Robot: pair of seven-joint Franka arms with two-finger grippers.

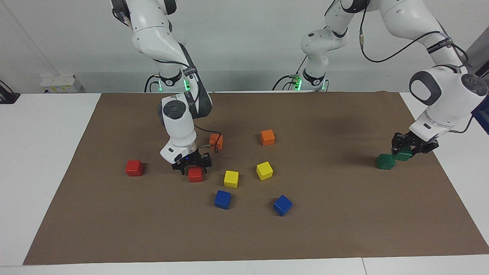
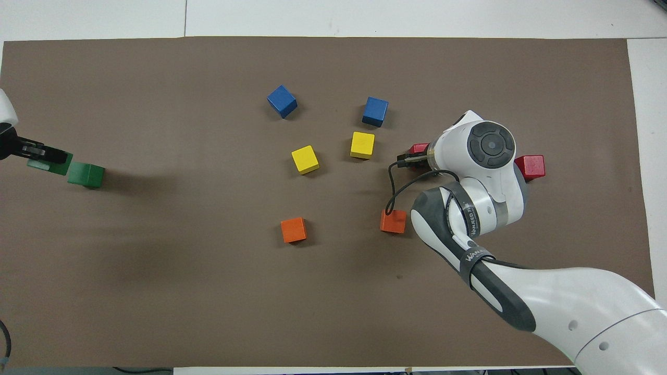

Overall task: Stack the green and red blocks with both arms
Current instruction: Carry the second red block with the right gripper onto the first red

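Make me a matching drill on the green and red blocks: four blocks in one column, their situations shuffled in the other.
Blocks
1. outer green block
2. inner green block
3. inner red block
4. outer red block

Situations
a. right tool down over it
b. gripped by the left tool
c. lying free toward the right arm's end of the table
d. lying free toward the left arm's end of the table

Pairs: 1-b, 2-d, 3-a, 4-c

Pale wall, perhaps painted; white table
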